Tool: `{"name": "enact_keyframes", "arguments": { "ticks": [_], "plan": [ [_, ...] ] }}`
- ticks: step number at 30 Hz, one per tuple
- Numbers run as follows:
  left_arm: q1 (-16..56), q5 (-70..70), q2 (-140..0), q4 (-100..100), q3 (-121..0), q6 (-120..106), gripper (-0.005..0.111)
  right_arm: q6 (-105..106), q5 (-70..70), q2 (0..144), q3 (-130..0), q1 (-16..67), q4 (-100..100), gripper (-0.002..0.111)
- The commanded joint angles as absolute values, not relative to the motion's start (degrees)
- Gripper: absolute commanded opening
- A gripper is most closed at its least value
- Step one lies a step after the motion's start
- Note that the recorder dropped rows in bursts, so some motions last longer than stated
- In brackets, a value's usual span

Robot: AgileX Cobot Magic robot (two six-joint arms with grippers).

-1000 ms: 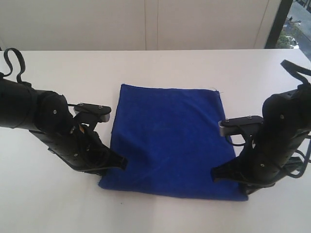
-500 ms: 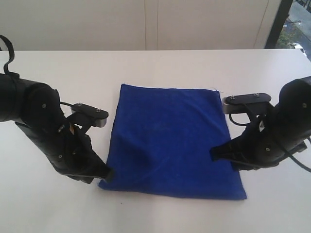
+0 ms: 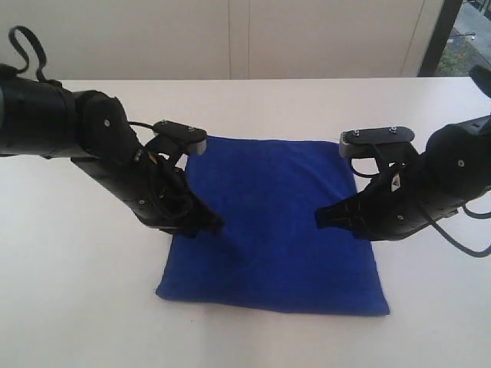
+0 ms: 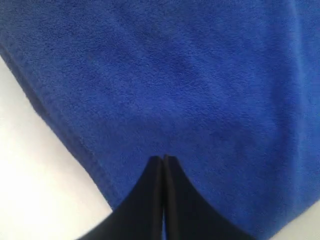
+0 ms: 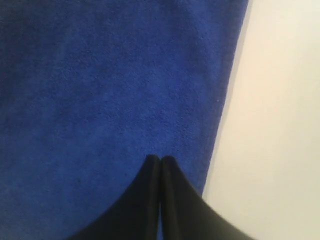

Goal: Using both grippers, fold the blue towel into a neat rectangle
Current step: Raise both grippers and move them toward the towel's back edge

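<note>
The blue towel (image 3: pixel 276 222) lies flat on the white table as a folded rectangle, wider at its near edge. My left gripper (image 3: pixel 215 226) is over the towel's left part, jaws shut with nothing between them; in the left wrist view its tips (image 4: pixel 164 159) point at the blue towel (image 4: pixel 190 80) close to a hemmed edge. My right gripper (image 3: pixel 321 218) is over the towel's right part, also shut and empty; in the right wrist view its tips (image 5: pixel 160 159) sit above the blue towel (image 5: pixel 110 85) near its side edge.
The white table (image 3: pixel 77 307) spreads around the towel on all sides. A pale wall stands behind the far table edge, with a window strip (image 3: pixel 464 38) at the far right.
Both arms have swung inward and away from the towel's near corners to hover over its middle. The right gripper's jaws have closed. The small bulge near the towel's left has flattened.
</note>
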State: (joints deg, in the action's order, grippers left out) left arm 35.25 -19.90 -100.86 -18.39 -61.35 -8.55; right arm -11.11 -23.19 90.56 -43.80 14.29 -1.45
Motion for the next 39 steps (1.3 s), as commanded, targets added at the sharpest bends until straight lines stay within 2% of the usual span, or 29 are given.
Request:
{"name": "enact_keyframes", "arguments": {
  "ticks": [1, 18, 39],
  "plan": [
    [35.5, -16.5, -104.5, -19.3, -61.5, -10.5, 0.000, -10.7, -23.0, 90.6, -43.9, 14.2, -1.5, 0.000],
    [35.5, -32.7, -108.6, -18.7, -61.5, -8.8, 0.000, -10.6, -25.6, 90.6, -43.9, 14.2, -1.5, 0.000],
    [35.5, -38.7, -107.6, -15.3, -63.5, -1.8, 0.000, -10.7, -25.3, 90.6, -43.9, 14.2, -1.5, 0.000]
  ]
}}
